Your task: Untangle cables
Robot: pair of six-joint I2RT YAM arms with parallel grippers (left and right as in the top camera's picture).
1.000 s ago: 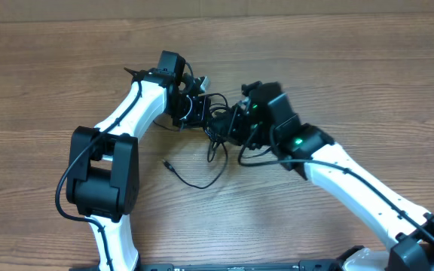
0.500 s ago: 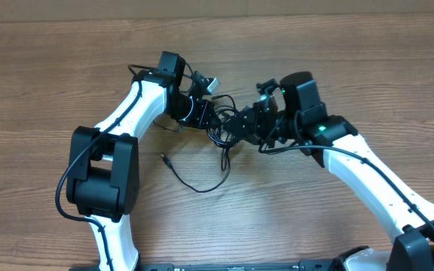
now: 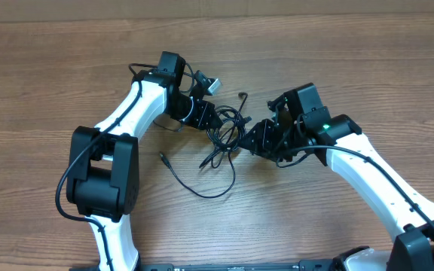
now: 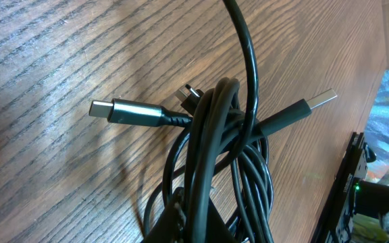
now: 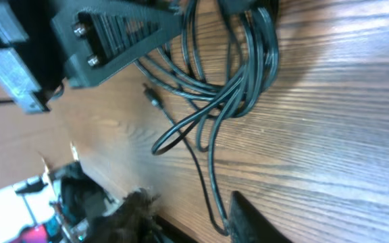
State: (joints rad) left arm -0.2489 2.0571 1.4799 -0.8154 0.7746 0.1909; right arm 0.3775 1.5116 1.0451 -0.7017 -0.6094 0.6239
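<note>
Overhead: the cables (image 3: pixel 228 129) sit in one knot (image 3: pixel 223 120) on the counter (image 3: pixel 44 83), between the two arms. The left end effector (image 3: pixel 205 114) is at the knot's edge, fingers together. I judge it to be clamped on the bundle, since the left wrist view shows the strands running straight down into it. The right end effector (image 3: pixel 256 141) is just beside the knot on the opposite side, fingers apart, with nothing clamped that I can see. A loose strand (image 3: pixel 209 190) loops out of the knot toward the arm bases and ends in a small plug (image 3: pixel 162 157) lying well clear of the knot. Left wrist view: a grey-shelled plug (image 4: pixel 123 110) and a flat metal-tipped plug (image 4: pixel 316 102) poke out of the knot on opposite sides, with several loops wrapped over both. Right wrist view: long loops (image 5: pixel 242 88) hang out of the knot, and one strand passes close to a finger (image 5: pixel 255 219); I can't tell if they touch. Step in hand, as I read it: left anchors the bundle while right is between grabs, so the knot is not yet undone. The next move calls for right to pick a single outer loop or a plug end, not the whole bunch, and draw it away from the knot while left holds. Risk: catching two strands tightens the knot.
</note>
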